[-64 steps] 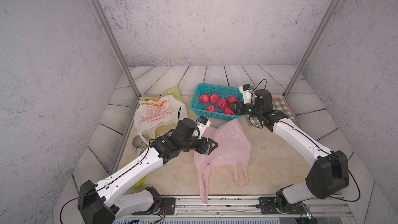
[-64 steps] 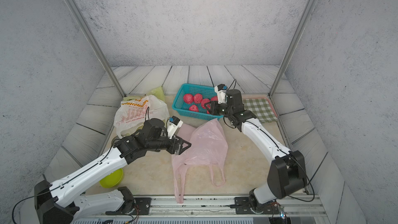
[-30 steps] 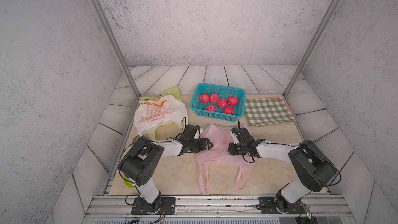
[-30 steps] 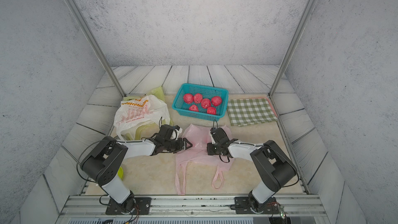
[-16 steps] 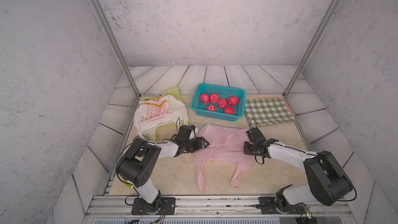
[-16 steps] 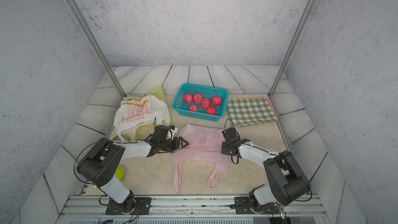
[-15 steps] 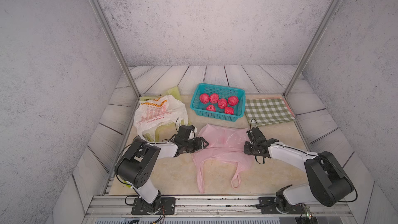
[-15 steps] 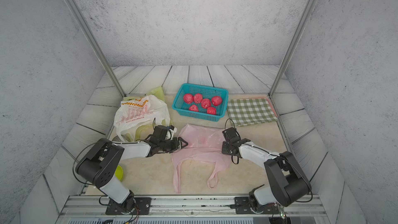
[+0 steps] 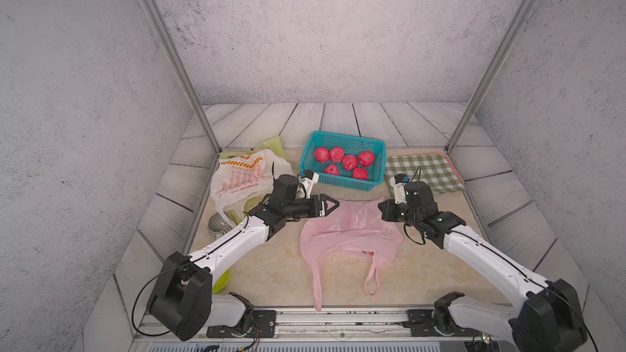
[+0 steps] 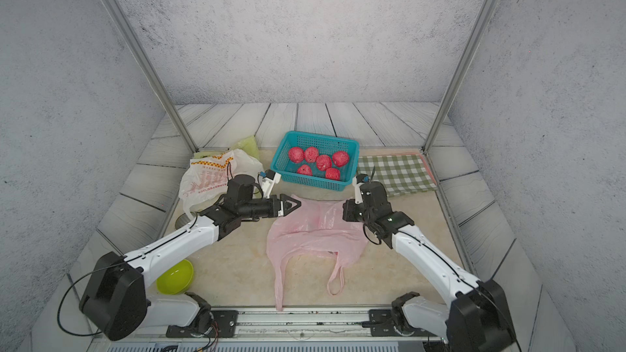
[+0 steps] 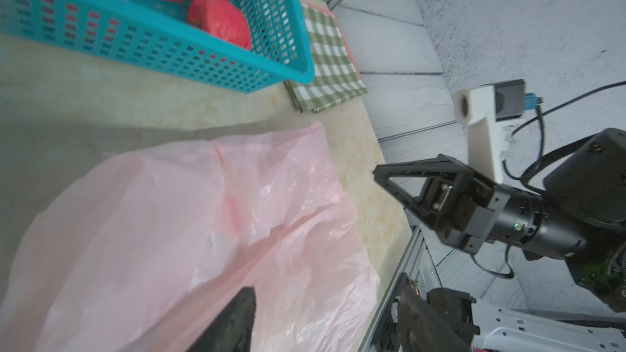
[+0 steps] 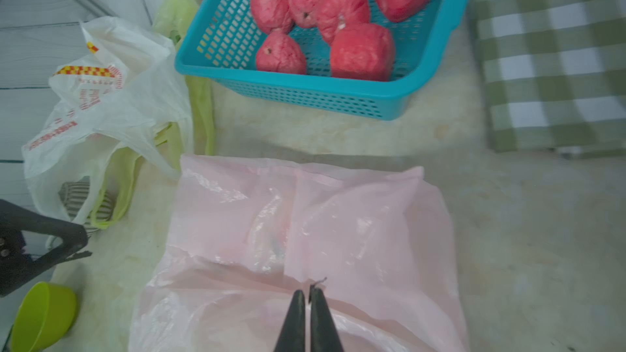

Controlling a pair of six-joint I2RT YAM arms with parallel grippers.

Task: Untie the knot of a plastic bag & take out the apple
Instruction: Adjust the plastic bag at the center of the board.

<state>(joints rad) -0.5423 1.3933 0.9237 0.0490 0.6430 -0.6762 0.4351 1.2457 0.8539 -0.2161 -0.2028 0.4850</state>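
The pink plastic bag [image 9: 349, 231] lies flat and limp on the table in both top views. Its two handles trail loose toward the front; no knot shows. Several red apples [image 9: 350, 162] sit in the teal basket [image 9: 338, 184] behind it. My left gripper [image 9: 333, 205] hovers open over the bag's far left corner, nothing between its fingers [image 11: 237, 320]. My right gripper [image 9: 381, 207] is shut and empty at the far right corner. In the right wrist view its tips [image 12: 309, 294] meet just above the pink plastic [image 12: 338, 215].
A white printed bag [image 9: 244, 177] with a striped cup [image 9: 218, 226] under it lies at the left. A lime bowl [image 10: 174, 277] sits front left. A green checked cloth [image 9: 423, 172] lies right of the basket. Metal frame posts stand at the back corners.
Both arms have risen from low on the table at the bag's far corners. The right gripper has closed further. The bag lies spread flat, pulled a little wider than a second ago.
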